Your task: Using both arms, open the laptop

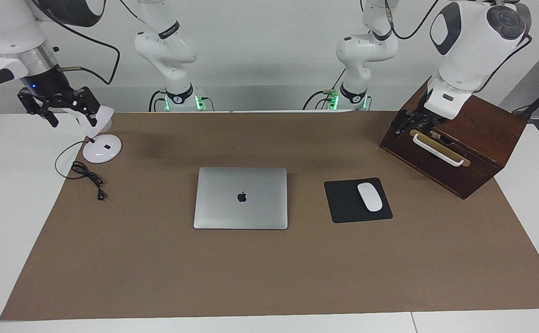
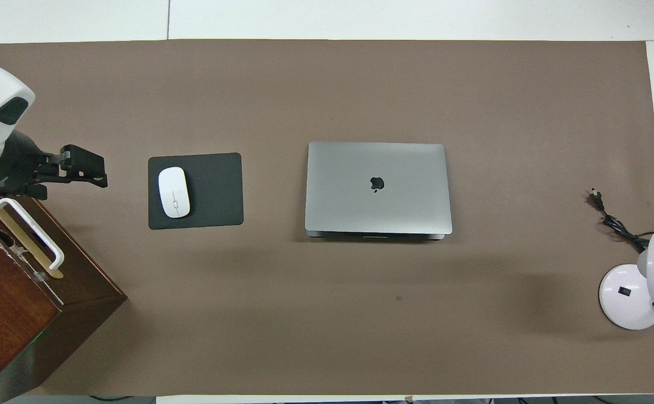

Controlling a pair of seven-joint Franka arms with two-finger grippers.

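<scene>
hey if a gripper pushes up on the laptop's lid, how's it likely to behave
The laptop lies closed and flat on the brown mat, so the whole body may lift or slide unless something holds its base. Its thin metal shell looks stiff, not floppy. The smooth lid is probably slippery for fingertips, offering only a narrow edge.

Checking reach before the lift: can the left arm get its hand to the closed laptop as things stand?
Probably yes. The left hand hangs open over the wooden box; only the mouse pad and mouse lie low between it and the laptop.
</scene>
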